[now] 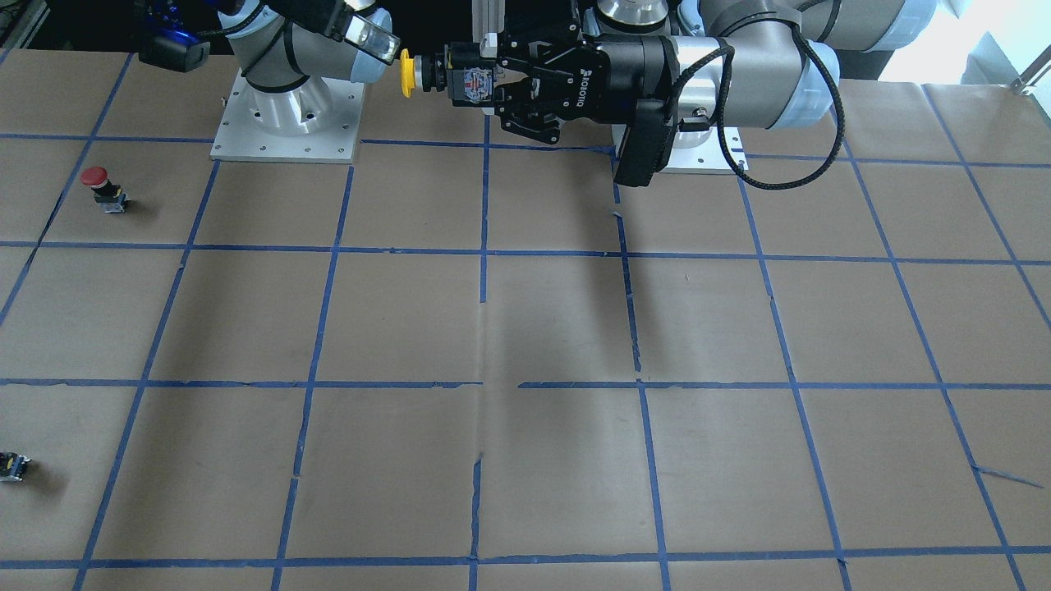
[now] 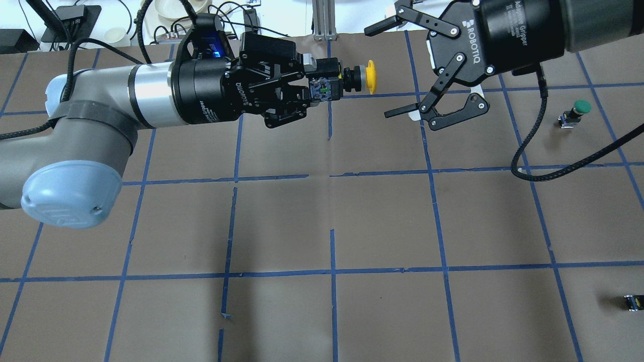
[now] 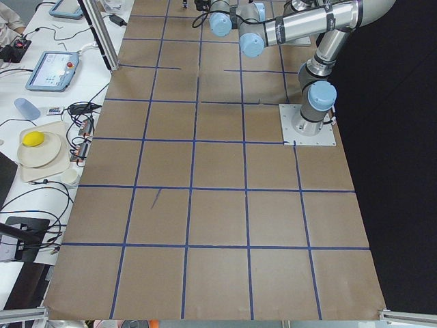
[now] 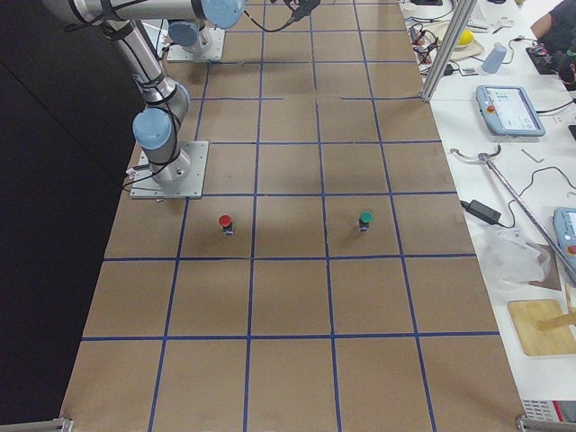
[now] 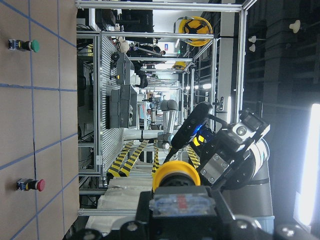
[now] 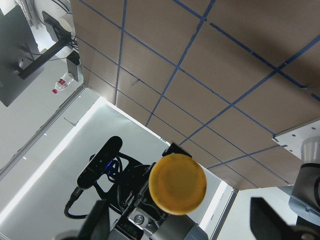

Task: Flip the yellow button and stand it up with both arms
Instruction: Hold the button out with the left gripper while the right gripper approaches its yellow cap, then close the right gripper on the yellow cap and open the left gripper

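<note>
My left gripper (image 2: 322, 90) is shut on the black-and-grey body of the yellow button (image 2: 371, 77). It holds the button on its side, high above the table, with the cap pointing at my right gripper (image 2: 381, 73). The right gripper is wide open just past the cap and touches nothing. In the front-facing view the yellow button (image 1: 406, 72) sticks out of the left gripper (image 1: 472, 84). In the right wrist view the cap (image 6: 177, 184) faces the camera between the open fingers (image 6: 270, 217). It also shows in the left wrist view (image 5: 176, 175).
A red-capped button (image 1: 97, 176) and a green-capped button (image 2: 581, 106) stand on the brown paper on my right side. The red-capped button's body shows at the right edge of the top view. The two arm base plates (image 1: 287, 115) stand at the table's near side.
</note>
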